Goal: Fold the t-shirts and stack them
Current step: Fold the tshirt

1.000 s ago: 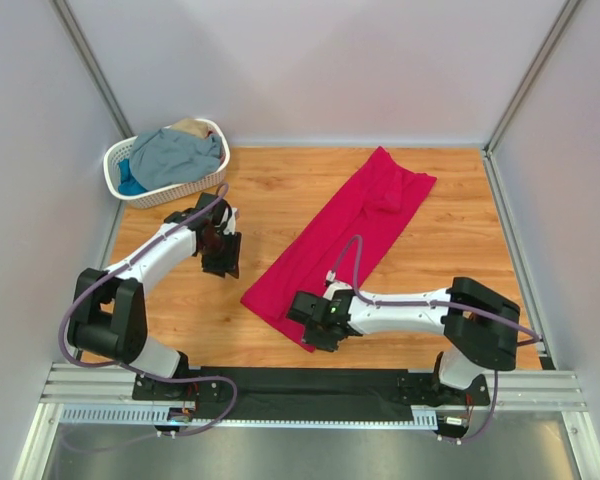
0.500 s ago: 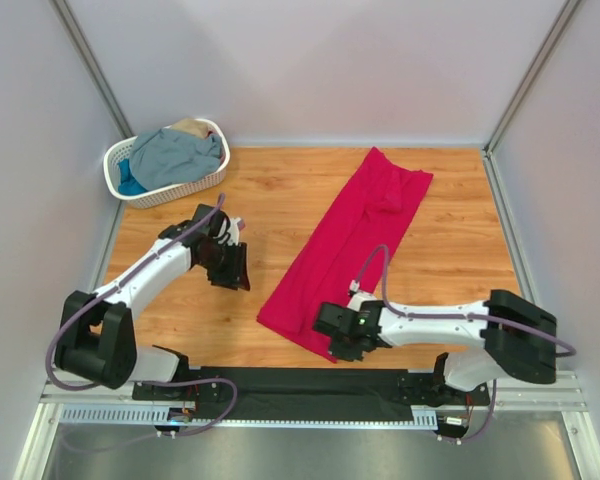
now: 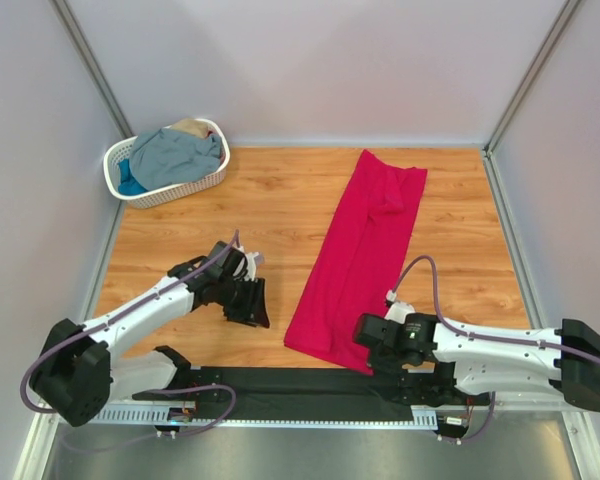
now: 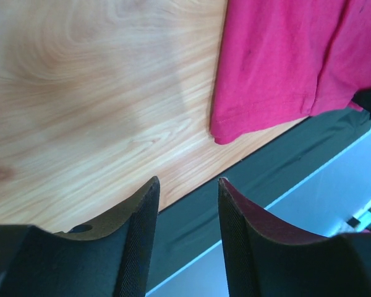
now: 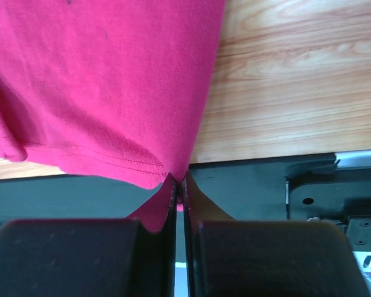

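Matt soft cloth crimson t-shirt; smooth wood-grain tabletop; wht plastic lattice basket.

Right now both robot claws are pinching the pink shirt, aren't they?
Only one is. The right gripper is shut on the near corner of the pink shirt, but the left gripper is open and holds nothing, off to the shirt's side. The left wrist view shows it.

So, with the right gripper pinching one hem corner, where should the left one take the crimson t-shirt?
Probably the free near-left hem corner of the crimson t-shirt, approached by the left gripper from the bare table on that side: that corner lies flat, matching the one the right gripper holds.
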You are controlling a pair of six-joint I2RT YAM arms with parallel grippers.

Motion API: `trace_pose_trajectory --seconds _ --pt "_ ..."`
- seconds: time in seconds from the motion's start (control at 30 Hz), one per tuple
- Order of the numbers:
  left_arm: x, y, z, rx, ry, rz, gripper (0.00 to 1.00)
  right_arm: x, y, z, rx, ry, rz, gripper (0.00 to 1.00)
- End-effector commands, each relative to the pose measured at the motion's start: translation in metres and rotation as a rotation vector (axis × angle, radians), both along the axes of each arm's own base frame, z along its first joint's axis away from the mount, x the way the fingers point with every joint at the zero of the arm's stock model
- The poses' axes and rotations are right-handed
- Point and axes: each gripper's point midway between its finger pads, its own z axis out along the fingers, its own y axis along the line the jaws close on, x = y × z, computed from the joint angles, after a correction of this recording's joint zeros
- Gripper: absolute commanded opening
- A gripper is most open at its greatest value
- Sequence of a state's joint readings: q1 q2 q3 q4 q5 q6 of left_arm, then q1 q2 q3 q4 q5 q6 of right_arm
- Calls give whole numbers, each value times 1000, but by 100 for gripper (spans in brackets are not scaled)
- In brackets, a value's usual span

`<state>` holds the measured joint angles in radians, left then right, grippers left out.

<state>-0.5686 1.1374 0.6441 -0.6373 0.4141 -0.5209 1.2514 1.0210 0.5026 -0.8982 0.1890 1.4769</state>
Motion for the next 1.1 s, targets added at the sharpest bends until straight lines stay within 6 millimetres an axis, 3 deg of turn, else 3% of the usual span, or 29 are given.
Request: trace_pose_trajectory --seconds 0.0,0.1,0.53,1.07 --pt "0 -25 3 -85 16 2 50 -3 -11 -5 -30 1 9 0" --pt "-2 -36 1 -92 18 -24 50 -3 -10 -8 -31 5 4 0" --pt "-23 -41 -39 -21 75 -47 46 -3 -8 -10 -8 -2 13 0" --pt "-21 -51 -58 46 77 -42 41 1 -3 -7 10 -21 12 1"
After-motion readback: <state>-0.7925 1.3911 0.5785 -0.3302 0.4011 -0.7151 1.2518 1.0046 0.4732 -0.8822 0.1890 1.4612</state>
